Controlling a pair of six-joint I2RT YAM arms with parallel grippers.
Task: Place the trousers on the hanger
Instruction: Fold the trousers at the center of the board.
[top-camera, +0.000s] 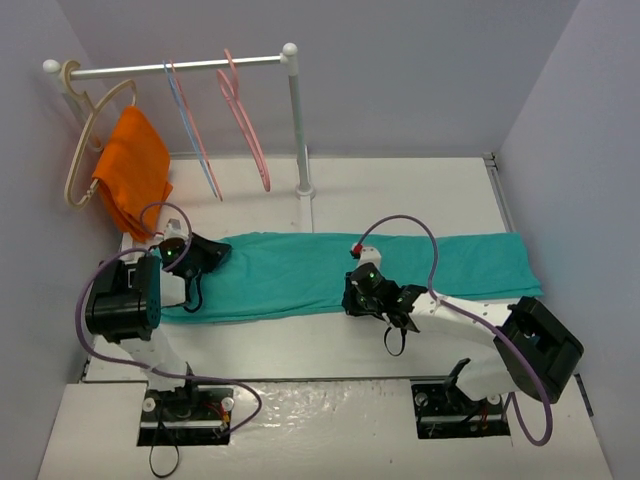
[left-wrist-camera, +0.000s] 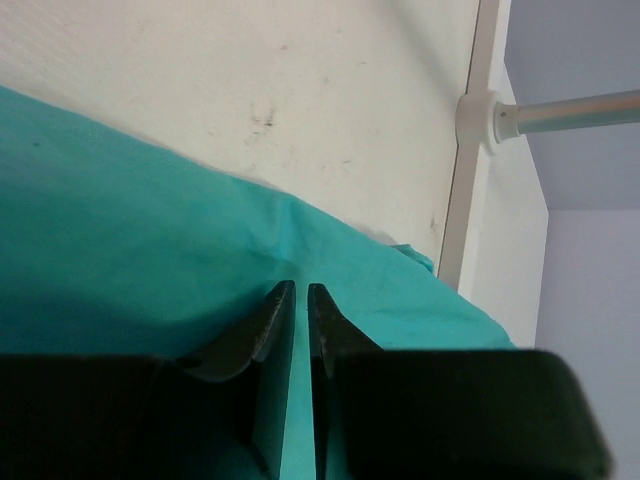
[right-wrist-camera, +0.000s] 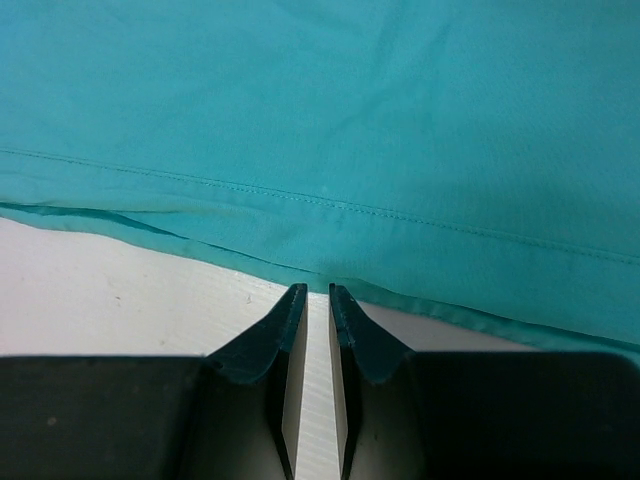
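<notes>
The teal trousers (top-camera: 400, 265) lie flat and stretched across the table from left to right. The salmon-pink hanger (top-camera: 248, 125) hangs on the rail at the back, away from both arms. My left gripper (top-camera: 216, 254) is moving over the left end of the trousers. In the left wrist view its fingers (left-wrist-camera: 301, 287) stand a thin slit apart, where a raised crease of the trousers (left-wrist-camera: 120, 230) meets the tips. My right gripper (top-camera: 350, 300) is at the near hem in the middle. Its fingers (right-wrist-camera: 319, 290) are nearly together, touching the stitched hem (right-wrist-camera: 330, 205), with bare table showing between them.
A white rail stand (top-camera: 298, 130) rises behind the trousers; its foot shows in the left wrist view (left-wrist-camera: 478, 118). On the rail hang a pale blue and pink thin hanger (top-camera: 192, 130) and a thick beige hanger (top-camera: 82, 150) with an orange cloth (top-camera: 133, 170). Grey walls close in the table.
</notes>
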